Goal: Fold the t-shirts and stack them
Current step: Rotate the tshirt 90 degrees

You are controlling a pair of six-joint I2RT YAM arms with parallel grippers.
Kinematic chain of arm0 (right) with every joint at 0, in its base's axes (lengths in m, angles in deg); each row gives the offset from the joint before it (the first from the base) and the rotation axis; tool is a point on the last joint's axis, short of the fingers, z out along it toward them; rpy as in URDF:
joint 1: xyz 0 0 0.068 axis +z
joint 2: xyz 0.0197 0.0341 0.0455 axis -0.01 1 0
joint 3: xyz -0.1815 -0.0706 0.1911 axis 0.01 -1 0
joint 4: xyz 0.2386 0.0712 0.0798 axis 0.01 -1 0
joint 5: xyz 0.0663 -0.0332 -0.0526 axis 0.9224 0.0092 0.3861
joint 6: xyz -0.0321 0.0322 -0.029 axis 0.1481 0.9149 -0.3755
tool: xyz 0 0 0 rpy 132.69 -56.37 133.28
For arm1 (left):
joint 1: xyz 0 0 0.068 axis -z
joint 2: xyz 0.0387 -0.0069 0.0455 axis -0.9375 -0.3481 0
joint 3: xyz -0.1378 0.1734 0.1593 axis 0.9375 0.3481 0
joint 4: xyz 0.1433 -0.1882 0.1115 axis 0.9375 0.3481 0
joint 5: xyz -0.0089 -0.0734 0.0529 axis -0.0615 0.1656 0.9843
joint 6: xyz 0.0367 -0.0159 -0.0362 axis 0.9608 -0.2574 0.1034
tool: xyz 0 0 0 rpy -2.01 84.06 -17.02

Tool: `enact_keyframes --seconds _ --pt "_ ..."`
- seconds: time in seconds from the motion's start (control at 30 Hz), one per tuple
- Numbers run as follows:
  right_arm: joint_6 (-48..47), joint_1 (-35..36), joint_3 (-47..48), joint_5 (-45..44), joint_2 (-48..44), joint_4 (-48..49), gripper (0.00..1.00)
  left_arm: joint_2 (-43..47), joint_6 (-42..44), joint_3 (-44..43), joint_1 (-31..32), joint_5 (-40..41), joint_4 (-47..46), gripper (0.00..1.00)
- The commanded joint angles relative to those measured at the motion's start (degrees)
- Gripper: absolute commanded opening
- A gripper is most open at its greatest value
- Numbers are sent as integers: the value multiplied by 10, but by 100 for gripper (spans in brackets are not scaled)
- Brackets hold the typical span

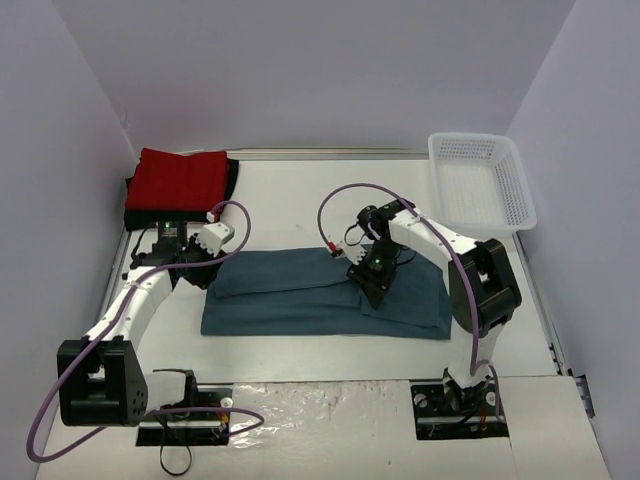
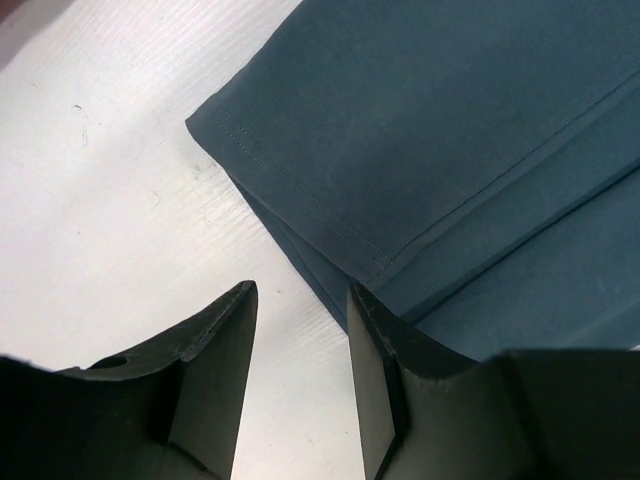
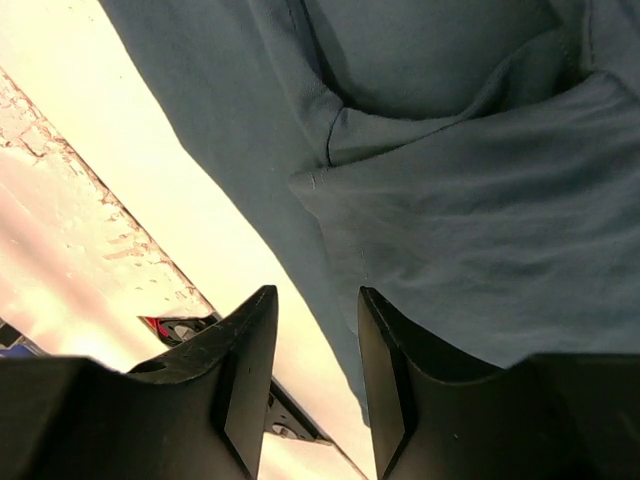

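The slate-blue t-shirt (image 1: pixel 325 292) lies partly folded into a long strip across the middle of the table. Its hemmed corner shows in the left wrist view (image 2: pixel 420 140), its rumpled folds in the right wrist view (image 3: pixel 460 200). The red t-shirt (image 1: pixel 178 179) lies folded at the back left on top of the black t-shirt (image 1: pixel 232 175), of which only edges show. My left gripper (image 1: pixel 212 268) (image 2: pixel 300 300) is open and empty, just off the blue shirt's left end. My right gripper (image 1: pixel 375 290) (image 3: pixel 318 305) is open and empty, over the shirt's right part near its front edge.
A white lattice basket (image 1: pixel 480 180) stands at the back right, partly over the table edge. Grey walls close in the back and sides. A clear plastic sheet (image 1: pixel 320 405) covers the near table edge between the arm bases.
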Motion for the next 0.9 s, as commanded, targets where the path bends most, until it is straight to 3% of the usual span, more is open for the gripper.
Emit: enact_keyframes --seconds 0.0,0.1,0.2,0.23,0.4,0.6,0.87 --pt "7 -1 -11 -11 -51 -25 34 1 15 -23 -4 -3 17 40" --pt "22 -17 -20 -37 -73 -8 27 -11 26 -26 0 -3 19 40" --pt "47 -35 -37 -80 -91 19 1 -29 37 -24 23 16 15 40" --pt "51 -42 -41 -92 -93 26 0 -35 39 -23 34 25 12 40" --pt "59 -105 -62 -130 -84 49 0 -68 46 -26 93 77 -6 39" --pt "54 -124 -71 -153 -26 73 0 -85 32 -48 94 63 -16 38" --pt "48 -141 -7 -156 81 83 0 -68 27 -44 94 65 -22 38"
